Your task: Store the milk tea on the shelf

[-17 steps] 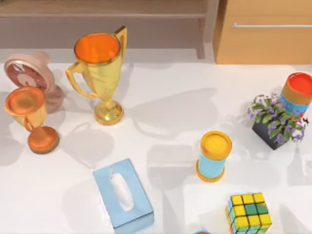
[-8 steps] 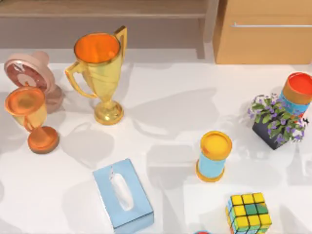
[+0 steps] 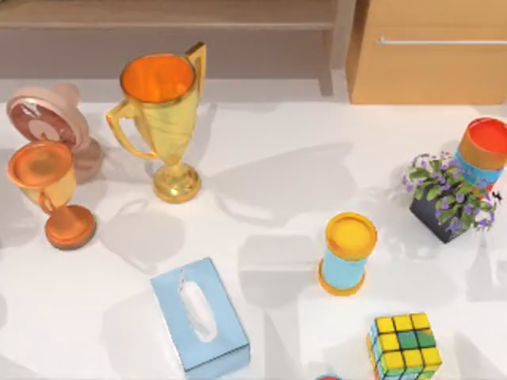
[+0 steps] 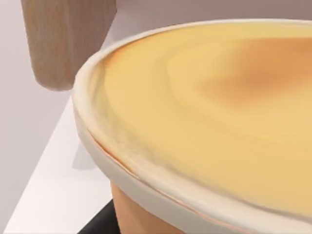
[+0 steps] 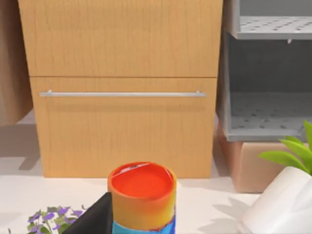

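Though a dark edge of the left pincer (image 4: 99,224) touches the milk tea (image 4: 214,112), one cannot tell whether it is clenched. The milk tea sits close under the left wrist, near a wooden post (image 4: 68,44) and the white table (image 4: 53,195). The shelf (image 3: 158,14) runs along the table's far side.

Milk tea (image 4: 204,122) peach-tan (cream rim) — shelf (image 3: 166,16) brown.
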